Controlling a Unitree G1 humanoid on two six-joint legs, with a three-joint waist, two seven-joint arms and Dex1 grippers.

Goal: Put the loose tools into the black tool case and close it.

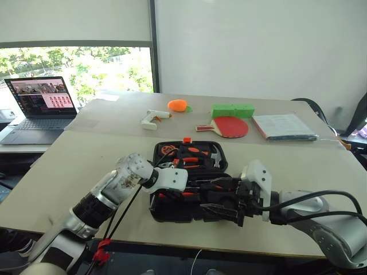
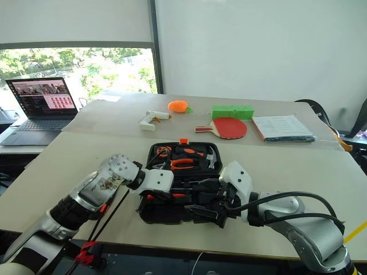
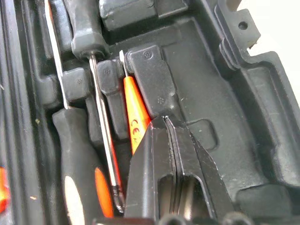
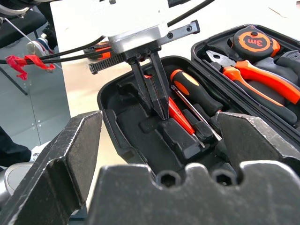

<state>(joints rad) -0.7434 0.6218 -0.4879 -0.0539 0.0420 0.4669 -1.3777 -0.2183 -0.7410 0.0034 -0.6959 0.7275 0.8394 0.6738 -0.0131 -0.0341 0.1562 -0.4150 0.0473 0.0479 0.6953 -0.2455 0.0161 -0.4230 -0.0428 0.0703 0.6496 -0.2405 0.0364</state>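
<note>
While the black moulded plastic tool case (image 1: 189, 183) lies open on the pale counter (image 1: 74, 166) right in front of me, I can read most of its near half through the wrist cameras. A screwdriver with a black-and-orange handle (image 4: 194, 93) sits in its shaped slot, a second one (image 3: 77, 178) lies alongside, and a small orange pointed piece (image 3: 133, 117) rests in a narrow groove between moulded ribs. The far half holds orange-handled pliers (image 4: 262, 77) and a round tape measure (image 4: 253, 42).

My left gripper (image 4: 157, 105) is clenched with nothing between its fingers, tips pointing down right beside the orange piece; I judge it is placed there to press that piece home. My right gripper (image 1: 232, 206) hangs released, jaws wide, low over the case's near edge, probably waiting to steady the case or swing it closed.

Farther back on the counter lie a white glue gun (image 1: 153, 118), a red table-tennis paddle (image 1: 229, 126) and a green block (image 1: 232, 110). The case is not yet closed.
</note>
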